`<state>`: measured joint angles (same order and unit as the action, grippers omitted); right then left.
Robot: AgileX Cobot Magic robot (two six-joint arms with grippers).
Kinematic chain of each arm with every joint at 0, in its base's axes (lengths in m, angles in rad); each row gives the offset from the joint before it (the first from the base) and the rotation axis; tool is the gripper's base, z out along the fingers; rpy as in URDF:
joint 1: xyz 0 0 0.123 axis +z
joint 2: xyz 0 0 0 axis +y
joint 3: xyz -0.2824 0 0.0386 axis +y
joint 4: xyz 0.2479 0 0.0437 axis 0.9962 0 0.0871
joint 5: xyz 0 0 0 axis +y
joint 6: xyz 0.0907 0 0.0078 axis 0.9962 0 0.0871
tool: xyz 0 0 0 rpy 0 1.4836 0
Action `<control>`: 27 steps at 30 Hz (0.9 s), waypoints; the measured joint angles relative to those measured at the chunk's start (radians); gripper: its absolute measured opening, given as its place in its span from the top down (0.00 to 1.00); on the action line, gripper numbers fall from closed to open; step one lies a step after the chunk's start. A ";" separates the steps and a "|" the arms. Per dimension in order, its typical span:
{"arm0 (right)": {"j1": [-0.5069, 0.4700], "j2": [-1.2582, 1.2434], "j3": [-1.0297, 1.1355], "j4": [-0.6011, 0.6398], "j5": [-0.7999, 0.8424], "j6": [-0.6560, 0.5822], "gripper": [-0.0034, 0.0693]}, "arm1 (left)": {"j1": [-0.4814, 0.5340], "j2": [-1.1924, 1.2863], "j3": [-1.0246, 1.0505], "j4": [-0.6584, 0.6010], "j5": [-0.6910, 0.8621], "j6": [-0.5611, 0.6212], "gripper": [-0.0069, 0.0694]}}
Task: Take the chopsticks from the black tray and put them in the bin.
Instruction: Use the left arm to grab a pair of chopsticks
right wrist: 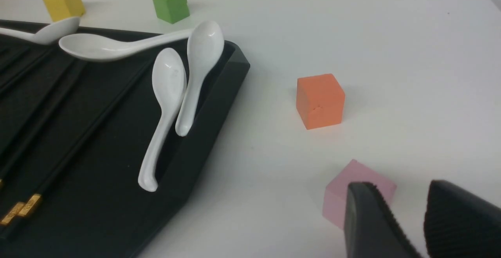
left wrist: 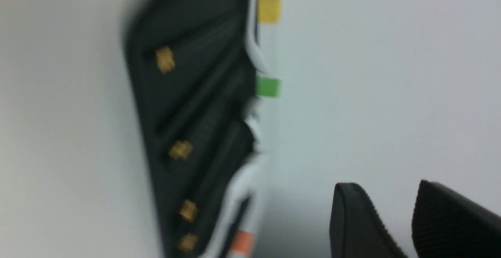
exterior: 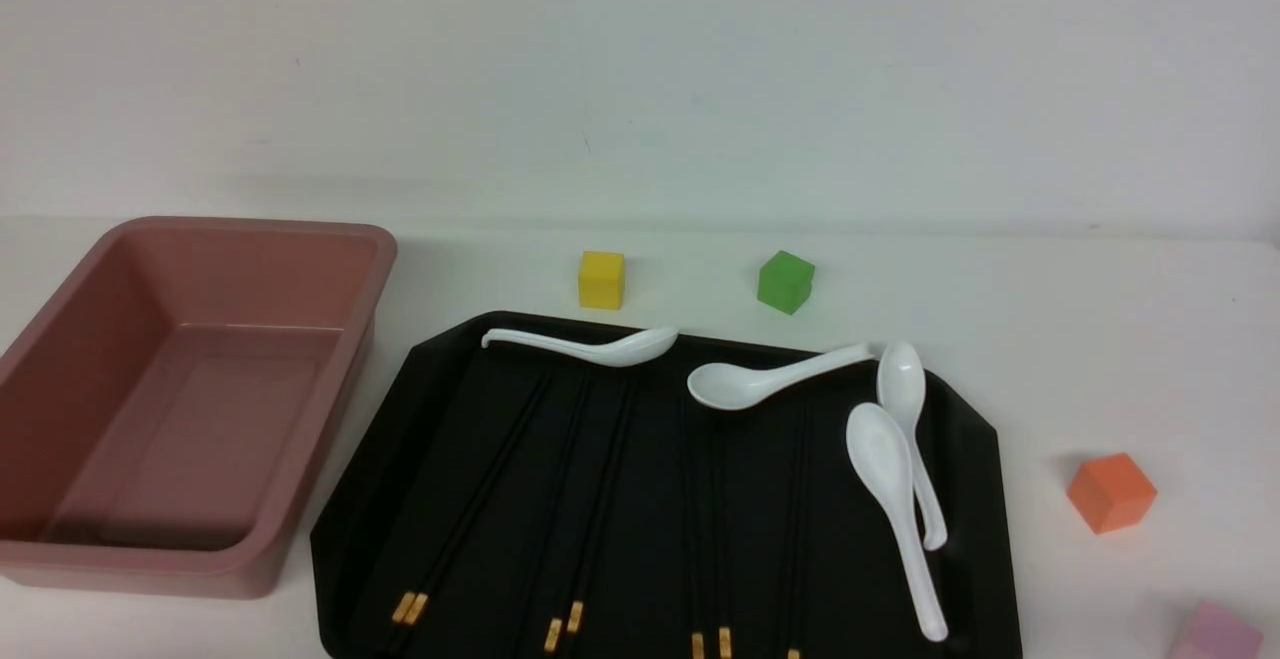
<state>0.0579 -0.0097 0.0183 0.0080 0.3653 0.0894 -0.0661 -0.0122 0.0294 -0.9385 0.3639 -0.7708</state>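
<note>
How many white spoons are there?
4, all on the black tray: far-left spoon, middle spoon, and by its right rim the rear spoon and front spoon. None seems hidden.

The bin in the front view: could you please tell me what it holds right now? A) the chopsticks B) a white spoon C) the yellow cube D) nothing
D: the bin shows only its bare floor inside, and the chopsticks lie on the black tray.
</note>
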 joint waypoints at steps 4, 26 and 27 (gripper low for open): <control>0.000 0.000 0.000 0.000 0.000 0.000 0.62 | 0.000 0.000 0.000 -0.081 -0.009 -0.004 0.60; 0.000 0.000 0.000 0.000 0.000 0.000 0.62 | 0.000 0.503 -0.559 0.062 0.428 0.458 0.85; 0.000 0.000 0.000 0.000 0.000 0.000 0.62 | 0.000 0.588 -0.626 0.113 0.565 0.471 0.86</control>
<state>0.0579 -0.0097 0.0183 0.0080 0.3653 0.0894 -0.0661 0.5753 -0.5964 -0.8259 0.9287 -0.3002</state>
